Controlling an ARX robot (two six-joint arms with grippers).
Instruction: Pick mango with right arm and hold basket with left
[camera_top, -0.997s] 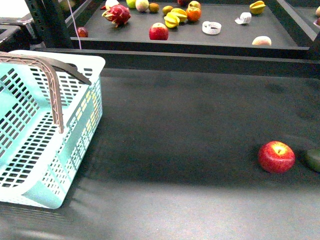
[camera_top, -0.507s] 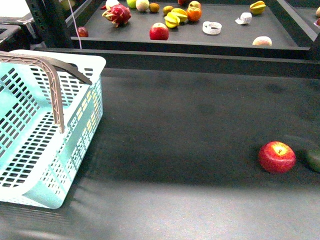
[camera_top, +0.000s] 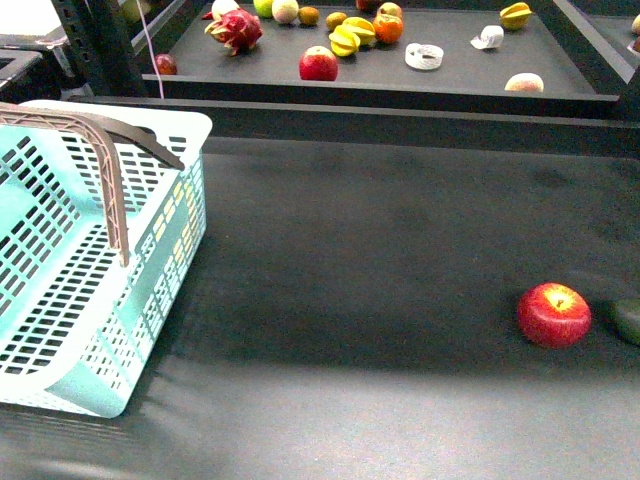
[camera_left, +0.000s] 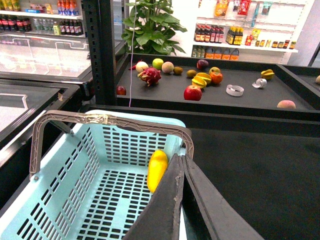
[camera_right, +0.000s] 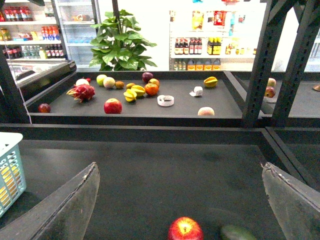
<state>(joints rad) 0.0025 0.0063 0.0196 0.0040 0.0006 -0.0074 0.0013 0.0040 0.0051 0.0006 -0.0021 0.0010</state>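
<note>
Yellow mango (camera_left: 157, 170) lies in basket (camera_left: 60, 200); left end effector (camera_left: 181, 200) clenched, right end effector (camera_right: 180, 200) released.

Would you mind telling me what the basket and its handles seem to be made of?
The basket looks like moulded plastic, pale turquoise and fairly matte, judging by its evenly slotted walls and rounded rim. The handles look like grey-brown plastic with a lattice pattern; one is wrapped at the top in what seems clear, crinkled tape.

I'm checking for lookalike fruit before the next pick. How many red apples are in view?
2. One red apple lies on the near dark surface, beside a dark green fruit. Another apple sits on the far shelf. Others may be hidden.
</note>
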